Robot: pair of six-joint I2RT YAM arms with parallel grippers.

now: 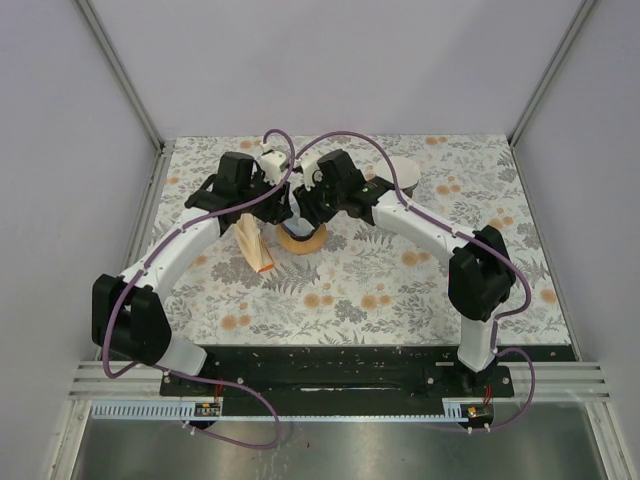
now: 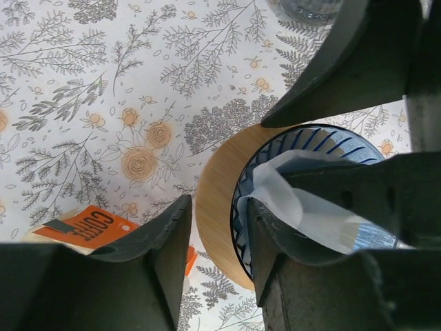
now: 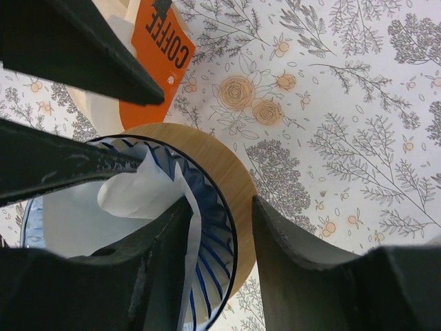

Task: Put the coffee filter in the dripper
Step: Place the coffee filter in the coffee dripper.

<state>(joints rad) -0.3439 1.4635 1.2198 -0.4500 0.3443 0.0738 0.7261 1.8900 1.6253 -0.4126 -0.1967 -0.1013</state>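
The dripper [image 1: 300,240], blue-ribbed glass on a round wooden ring, stands at the middle of the floral tablecloth. A white paper coffee filter [image 2: 303,207] lies crumpled inside its cone, also seen in the right wrist view [image 3: 134,189]. My left gripper [image 2: 219,207] is partly closed and straddles the dripper's rim, one finger outside the wooden ring [image 2: 213,200] and the other inside against the filter. My right gripper [image 3: 220,203] is open and straddles the opposite rim, its inner finger [image 3: 155,255] against the paper. From above, both grippers [image 1: 283,205] [image 1: 308,208] meet over the dripper.
A pack of filters with an orange COFFEE label [image 1: 256,248] lies just left of the dripper, also visible from the wrists [image 2: 83,224] [image 3: 162,48]. A white round vessel [image 1: 405,175] stands behind the right arm. Grey walls enclose the table on three sides.
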